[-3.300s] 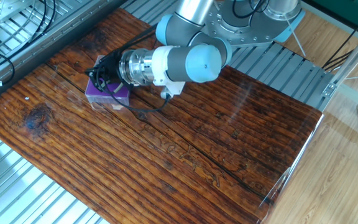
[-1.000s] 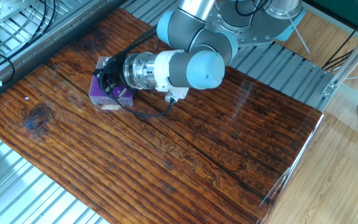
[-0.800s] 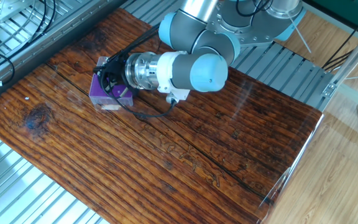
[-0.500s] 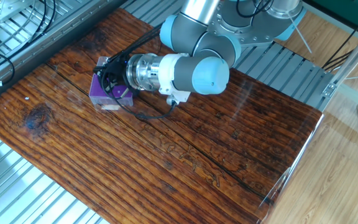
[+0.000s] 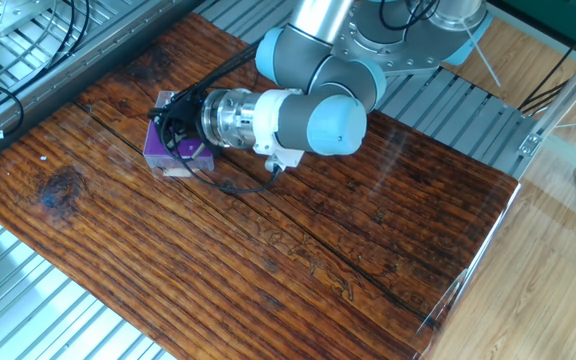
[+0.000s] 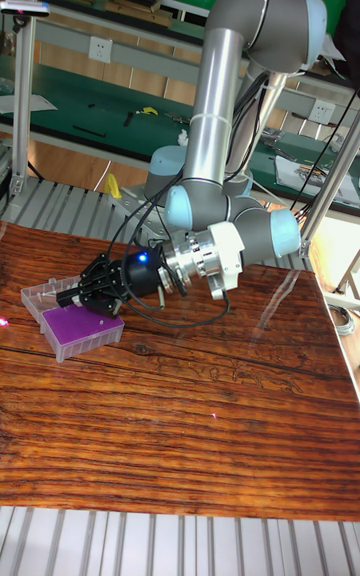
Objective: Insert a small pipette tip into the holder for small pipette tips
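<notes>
Change: since 3.3 s ago I see the arm's blue elbow joint shifted right and slightly down, and the holder still sits at the far left on the wood; over the last second almost nothing has moved.
Table: dark, grooved wooden top on a metal frame, glossy toward the right edge; I see it lengthwise in the tall fixed view.
Arm: grey tubes with blue caps, wrist lying nearly level, pointing left toward the far-left part of the table.
Cable: black lead looping from the wrist down onto the wood.
Holder for small pipette tips: clear box with purple top plate, standing on the table at far left; in the tall fixed view its clear lid lies open behind it.
Gripper: black, low over the holder's right side; fingers look close together, but I cannot tell whether the jaws grip anything.
Pipette tip: too small for me to make out.
</notes>
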Robot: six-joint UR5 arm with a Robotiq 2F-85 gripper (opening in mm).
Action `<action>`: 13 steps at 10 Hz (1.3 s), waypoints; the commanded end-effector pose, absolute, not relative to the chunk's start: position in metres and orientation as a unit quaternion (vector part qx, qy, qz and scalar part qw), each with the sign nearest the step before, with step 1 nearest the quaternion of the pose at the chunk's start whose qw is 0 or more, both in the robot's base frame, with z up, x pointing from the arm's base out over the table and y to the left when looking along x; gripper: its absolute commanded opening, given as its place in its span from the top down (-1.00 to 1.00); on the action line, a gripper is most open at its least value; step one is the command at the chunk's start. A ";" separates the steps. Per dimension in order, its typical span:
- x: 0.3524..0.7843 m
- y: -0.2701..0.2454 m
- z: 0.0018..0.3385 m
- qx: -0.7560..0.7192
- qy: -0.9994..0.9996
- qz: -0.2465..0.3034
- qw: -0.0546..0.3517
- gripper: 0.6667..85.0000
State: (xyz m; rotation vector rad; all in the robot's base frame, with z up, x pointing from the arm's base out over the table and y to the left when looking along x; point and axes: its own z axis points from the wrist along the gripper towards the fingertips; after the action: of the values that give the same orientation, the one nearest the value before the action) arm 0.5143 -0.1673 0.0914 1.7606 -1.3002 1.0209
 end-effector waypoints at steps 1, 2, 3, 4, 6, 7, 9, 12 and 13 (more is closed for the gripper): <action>0.512 -0.169 0.084 0.678 -0.515 0.389 0.353 0.99; 0.512 -0.168 0.082 0.677 -0.517 0.389 0.352 0.99; 0.512 -0.169 0.082 0.676 -0.517 0.390 0.352 0.99; 0.512 -0.169 0.083 0.676 -0.517 0.390 0.352 0.99; 0.513 -0.168 0.082 0.675 -0.519 0.390 0.350 0.99; 0.514 -0.168 0.081 0.675 -0.521 0.390 0.349 0.99; 0.514 -0.168 0.079 0.673 -0.524 0.389 0.349 0.99; 0.518 -0.171 0.078 0.672 -0.523 0.390 0.351 0.99; 0.517 -0.171 0.079 0.672 -0.524 0.388 0.352 0.99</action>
State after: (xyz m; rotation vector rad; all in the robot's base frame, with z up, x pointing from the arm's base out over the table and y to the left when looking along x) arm 0.5187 -0.1685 0.0808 1.7458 -1.3402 1.0187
